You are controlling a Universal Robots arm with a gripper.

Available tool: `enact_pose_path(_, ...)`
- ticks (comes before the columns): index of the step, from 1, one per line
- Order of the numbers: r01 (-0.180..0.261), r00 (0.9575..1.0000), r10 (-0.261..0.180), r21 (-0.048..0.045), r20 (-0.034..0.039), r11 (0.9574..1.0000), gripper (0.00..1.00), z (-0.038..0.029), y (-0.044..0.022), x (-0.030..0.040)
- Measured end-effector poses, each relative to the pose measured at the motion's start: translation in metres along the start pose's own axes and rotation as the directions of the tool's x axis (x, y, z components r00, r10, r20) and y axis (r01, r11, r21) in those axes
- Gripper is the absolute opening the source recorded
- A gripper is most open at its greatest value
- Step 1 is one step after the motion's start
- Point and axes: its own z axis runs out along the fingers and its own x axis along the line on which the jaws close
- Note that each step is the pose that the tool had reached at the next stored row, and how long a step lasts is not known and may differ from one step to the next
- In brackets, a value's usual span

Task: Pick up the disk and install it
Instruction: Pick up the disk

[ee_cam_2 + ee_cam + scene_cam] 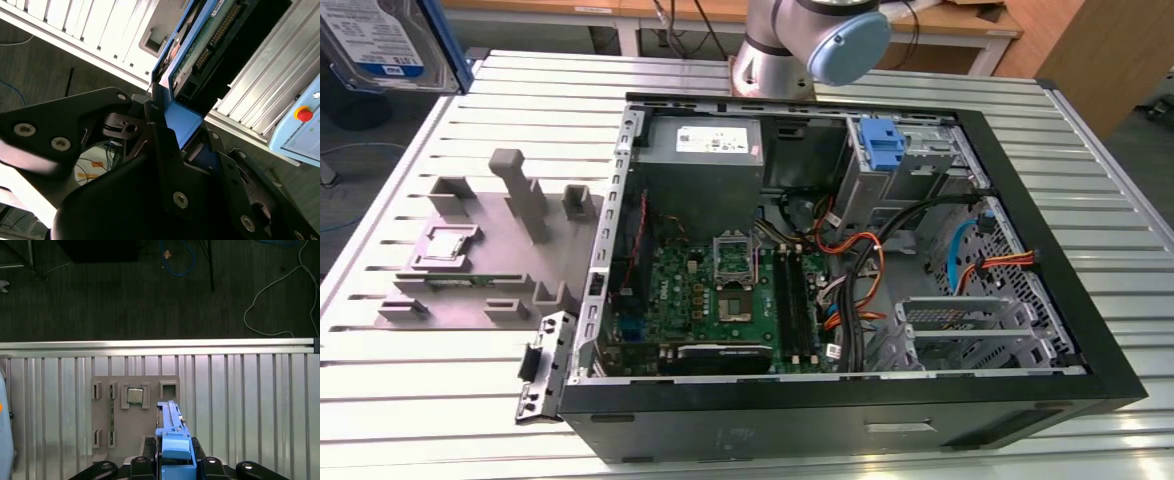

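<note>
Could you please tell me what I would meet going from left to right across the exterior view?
Disk → grey parts holder → motherboard → metal drive cage.

We can read little text; the small print on the disk [380, 42] label and power supply [700, 150] sticker is illegible.
</note>
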Motion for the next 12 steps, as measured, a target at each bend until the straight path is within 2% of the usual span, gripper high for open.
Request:
enact_pose_path(4,0.000,1.0000,0.000,0.0000,0.0001,1.0000,0.36,-0.0002,-0.0002,0.0068)
enact_pose_path(7,0.000,1.0000,0.000,0.0001,0.0000,1.0000,0.36,-0.0007,-0.0003,0.0091)
enact_pose_path(12,0.000,1.0000,0.000,0.0000,0.0001,1.0000,0.36,-0.0105,-0.0003,0.0095)
